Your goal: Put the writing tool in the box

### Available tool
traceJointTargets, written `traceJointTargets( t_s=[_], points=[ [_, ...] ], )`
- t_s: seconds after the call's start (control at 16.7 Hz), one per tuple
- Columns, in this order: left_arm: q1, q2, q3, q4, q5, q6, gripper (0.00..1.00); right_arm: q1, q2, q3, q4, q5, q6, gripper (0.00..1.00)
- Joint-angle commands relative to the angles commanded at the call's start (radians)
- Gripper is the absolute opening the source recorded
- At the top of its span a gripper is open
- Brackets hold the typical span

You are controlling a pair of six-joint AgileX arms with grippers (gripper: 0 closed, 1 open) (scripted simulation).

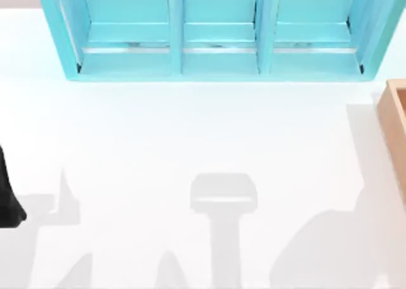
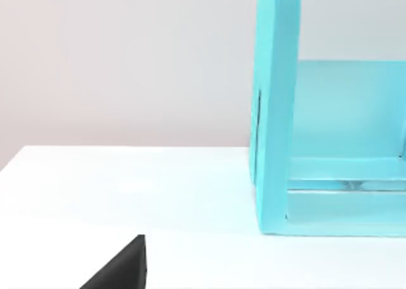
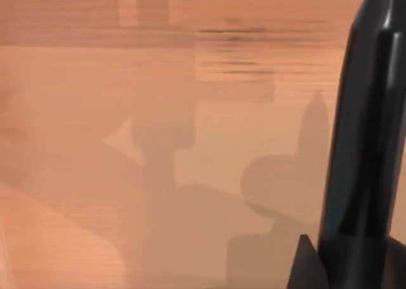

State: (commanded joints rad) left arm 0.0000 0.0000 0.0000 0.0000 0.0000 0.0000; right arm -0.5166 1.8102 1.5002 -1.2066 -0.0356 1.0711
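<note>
The white table (image 1: 190, 143) spans the top view, with grey shadows of the arms along its near edge. At its far side stands the turquoise shelf (image 1: 216, 32), three compartments wide, its open fronts facing the near side; in the left wrist view the shelf's end wall and one compartment (image 2: 298, 143) rise from the table against a plain pale wall.

The box (image 1: 394, 124) sits at the table's right edge, a tan thick wall with an orange-brown inside, partly cut off by the frame. In the right wrist view its wood-grain inner surface (image 3: 158, 143) lies close under the camera, crossed by soft shadows.

The left arm (image 1: 7, 197) is parked at the left edge of the table, a dark shape well apart from shelf and box; a black corner of the left hand (image 2: 120, 267) enters the left wrist view low over the table, and I cannot tell how far open it is.

The pen (image 3: 365, 130) stands as a glossy black shaft in the right wrist view, close to the camera and over the box's inside, its lower end meeting a black part of the right hand (image 3: 307, 263). Whether the fingers are clamped on it cannot be told from here
</note>
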Motion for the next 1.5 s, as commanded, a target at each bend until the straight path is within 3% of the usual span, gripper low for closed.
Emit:
traceJointTargets(
  t_s=[0.48,0.96,1.5],
  points=[
    [0.0,0.0,0.0,0.0,0.0,0.0,1.0,0.103,0.004,-0.176,0.151,0.04,0.089,0.0],
    [0.0,0.0,0.0,0.0,0.0,0.0,1.0,0.089,-0.007,-0.229,0.23,0.004,0.091,0.0],
    [0.0,0.0,0.0,0.0,0.0,0.0,1.0,0.089,-0.007,-0.229,0.23,0.004,0.091,0.68]
  ],
)
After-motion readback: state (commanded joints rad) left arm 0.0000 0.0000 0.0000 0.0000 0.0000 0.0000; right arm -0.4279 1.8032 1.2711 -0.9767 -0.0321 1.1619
